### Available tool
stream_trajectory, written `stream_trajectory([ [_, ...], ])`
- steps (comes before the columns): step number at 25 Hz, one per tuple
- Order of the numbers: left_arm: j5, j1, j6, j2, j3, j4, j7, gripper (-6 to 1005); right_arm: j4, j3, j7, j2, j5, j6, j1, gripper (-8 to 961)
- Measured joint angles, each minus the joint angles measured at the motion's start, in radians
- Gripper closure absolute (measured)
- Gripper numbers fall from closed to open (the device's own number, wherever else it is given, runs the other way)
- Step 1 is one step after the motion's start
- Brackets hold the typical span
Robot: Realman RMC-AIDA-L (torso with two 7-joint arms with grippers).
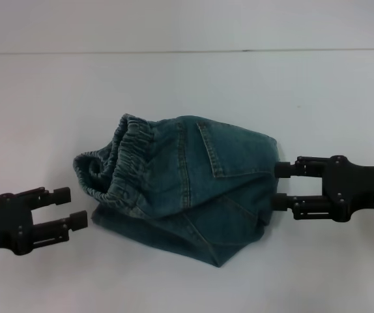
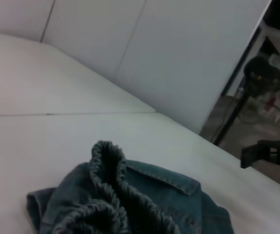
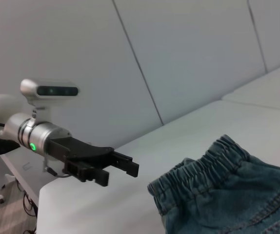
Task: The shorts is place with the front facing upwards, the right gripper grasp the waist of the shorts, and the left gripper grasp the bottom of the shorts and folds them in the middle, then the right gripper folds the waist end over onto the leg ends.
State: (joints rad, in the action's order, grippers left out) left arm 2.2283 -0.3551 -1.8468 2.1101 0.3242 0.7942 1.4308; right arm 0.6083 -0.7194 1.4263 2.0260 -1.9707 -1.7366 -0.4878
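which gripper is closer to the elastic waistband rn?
Left. The left gripper sits just off the elastic waistband, apart from it. The right gripper is at the opposite edge of the shorts.

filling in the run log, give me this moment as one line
shorts: rumpled, waistband bunched at robot's left | left hand: open, clear of the waistband | right hand: open, at the opposite edge | table: white

Even, soft light — perhaps slightly hazy.

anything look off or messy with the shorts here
Yes. The shorts lie in a rumpled heap, not a flat fold: the elastic waistband bunches up on the left. Both the left gripper and right gripper are open, holding nothing.
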Motion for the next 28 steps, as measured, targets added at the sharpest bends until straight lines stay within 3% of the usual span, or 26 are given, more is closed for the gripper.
stream_trajectory([
  [9,0.002,-0.001,-0.039,0.000,0.018,0.003,0.007,112,-0.002,-0.007,0.002,0.005,-0.020,0.005,0.001,157],
  [15,0.003,-0.010,-0.045,0.000,0.019,0.004,0.012,47,-0.002,-0.007,0.002,0.004,-0.020,0.001,0.004,158],
  [28,0.004,-0.028,-0.072,-0.001,0.021,0.003,0.019,47,-0.002,-0.006,0.002,0.007,-0.027,-0.017,0.008,158],
])
